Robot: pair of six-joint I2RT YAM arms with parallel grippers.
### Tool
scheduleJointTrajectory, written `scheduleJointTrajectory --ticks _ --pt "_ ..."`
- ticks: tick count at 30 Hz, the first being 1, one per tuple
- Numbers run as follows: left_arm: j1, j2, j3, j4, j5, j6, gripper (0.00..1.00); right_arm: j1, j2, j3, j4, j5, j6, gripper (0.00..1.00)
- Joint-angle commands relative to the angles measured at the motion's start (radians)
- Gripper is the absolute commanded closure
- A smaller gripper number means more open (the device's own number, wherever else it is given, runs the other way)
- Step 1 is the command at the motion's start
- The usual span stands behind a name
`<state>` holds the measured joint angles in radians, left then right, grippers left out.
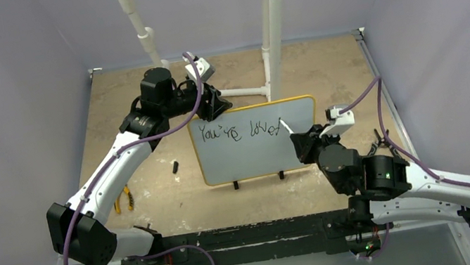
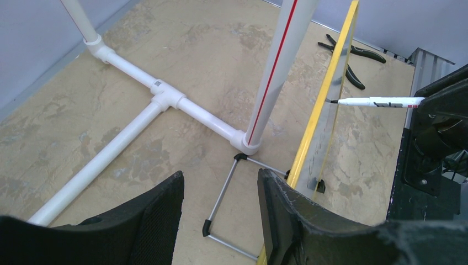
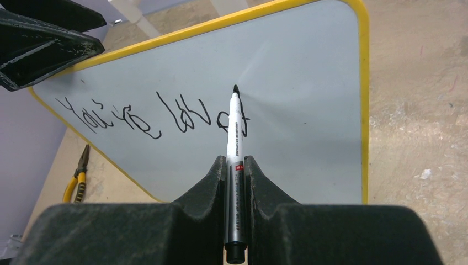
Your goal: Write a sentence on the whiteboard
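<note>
Right hand (image 3: 234,160) pinching a marker (image 3: 234,130) at the whiteboard (image 1: 257,154); left hand (image 2: 221,175) at its upper left corner.

The right hand's fingers are pressed on the marker's barrel, and its black tip meets the board's face at the end of the sentence (image 3: 149,116), one line reading roughly "You're loved". The yellow-framed whiteboard stands upright on two small black feet mid-table. Left of it on the worn tan table (image 1: 159,208) lie yellow-handled pliers (image 1: 123,200) and, farther in, a small black piece (image 1: 174,165). The left hand's fingers stand partly apart at the board's corner; whether they clamp the frame I cannot tell. Behind the board rise white pipes (image 2: 165,99), then pale grey-violet walls (image 1: 0,105).
</note>
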<state>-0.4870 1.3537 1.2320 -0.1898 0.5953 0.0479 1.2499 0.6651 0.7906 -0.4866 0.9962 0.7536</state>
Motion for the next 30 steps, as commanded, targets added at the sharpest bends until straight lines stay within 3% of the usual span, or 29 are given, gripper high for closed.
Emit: scheduleJointTrajectory --ticks 1,30 --pt "-0.005 -0.019 -0.008 -0.004 0.020 0.021 0.49 -0.003 -0.011 0.001 -0.036 -0.016 0.082 1.00" --pt "-0.005 -0.027 -0.012 0.006 0.023 0.009 0.48 -0.003 0.039 0.017 -0.222 -0.048 0.268 1.00"
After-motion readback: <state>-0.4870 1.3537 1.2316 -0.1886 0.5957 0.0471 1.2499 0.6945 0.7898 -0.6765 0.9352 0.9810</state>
